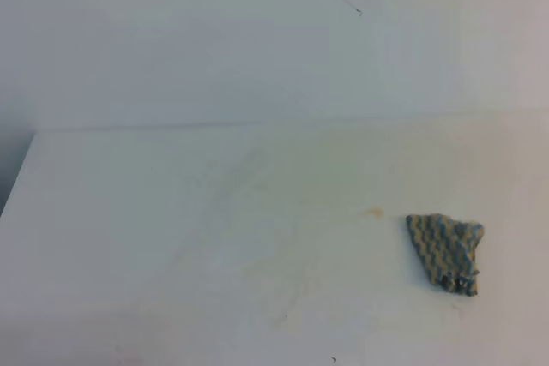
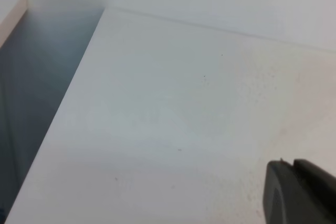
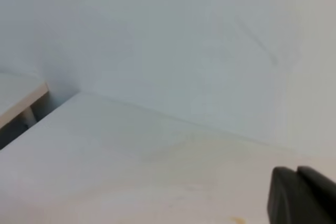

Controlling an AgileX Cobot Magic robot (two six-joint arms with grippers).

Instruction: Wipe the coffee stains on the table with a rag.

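All three views are bright, soft and washed out, with even, diffuse light and no hard glare. In the high view the white table [image 1: 171, 237] nearly blends into the pale wall [image 1: 214, 40]; the rag [image 1: 444, 250] casts only a thin shadow along its near edge. A dim strip lies beyond the table's left edge. Both wrist views are hazy, each showing a dark, blurred, out-of-focus shape at the bottom right corner.

- Your left gripper [image 2: 302, 192] shows only as a dark tip, low right in its wrist view; its jaws can't be judged.
- Your right gripper [image 3: 302, 195] sits closed, empty.
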